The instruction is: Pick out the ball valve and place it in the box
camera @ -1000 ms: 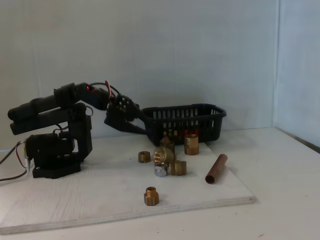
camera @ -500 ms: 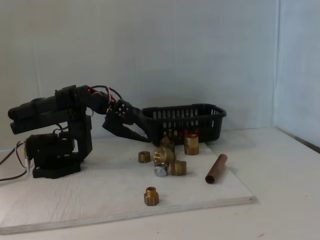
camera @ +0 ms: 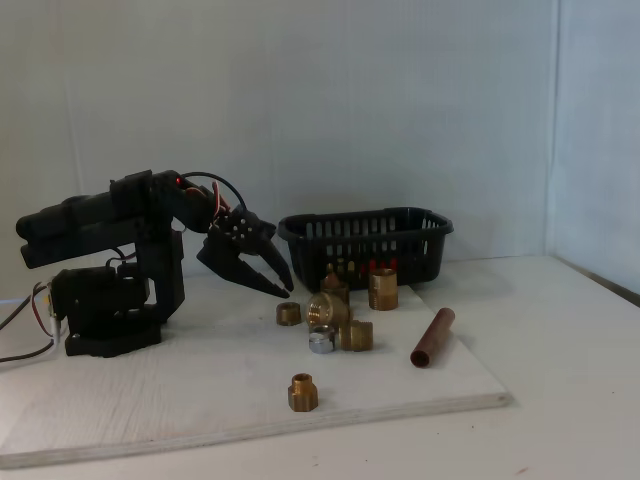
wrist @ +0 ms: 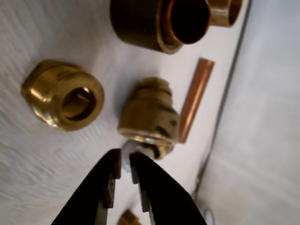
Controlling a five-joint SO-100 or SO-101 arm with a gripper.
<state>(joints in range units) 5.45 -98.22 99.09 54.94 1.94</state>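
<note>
The ball valve [camera: 326, 308] looks to be the largest brass piece in the cluster on the white board; its red handle is not plainly seen, only red flecks at the foot of the box behind it. That box [camera: 366, 242] is a black slotted basket standing at the back. My gripper [camera: 280, 288] hangs just left of the cluster, pointing down at it, a little above the board. In the wrist view the gripper [wrist: 125, 159] has its black fingers [wrist: 150, 187] nearly together with nothing between them, tips just short of a brass piece [wrist: 150, 115] with a silvery end.
Smaller brass fittings [camera: 288, 313] [camera: 383, 288] [camera: 303, 391] lie around the cluster, with a silver nut [camera: 320, 342] at its front and a copper pipe [camera: 432, 337] to the right. The wrist view shows another brass fitting [wrist: 63, 93], a dark fitting [wrist: 159, 21] and the pipe [wrist: 197, 98]. The board's front edge [camera: 300, 425] is close.
The gripper has come away from the basket's left end and swung down toward the brass fittings on the board. The fittings and the basket have not moved.
</note>
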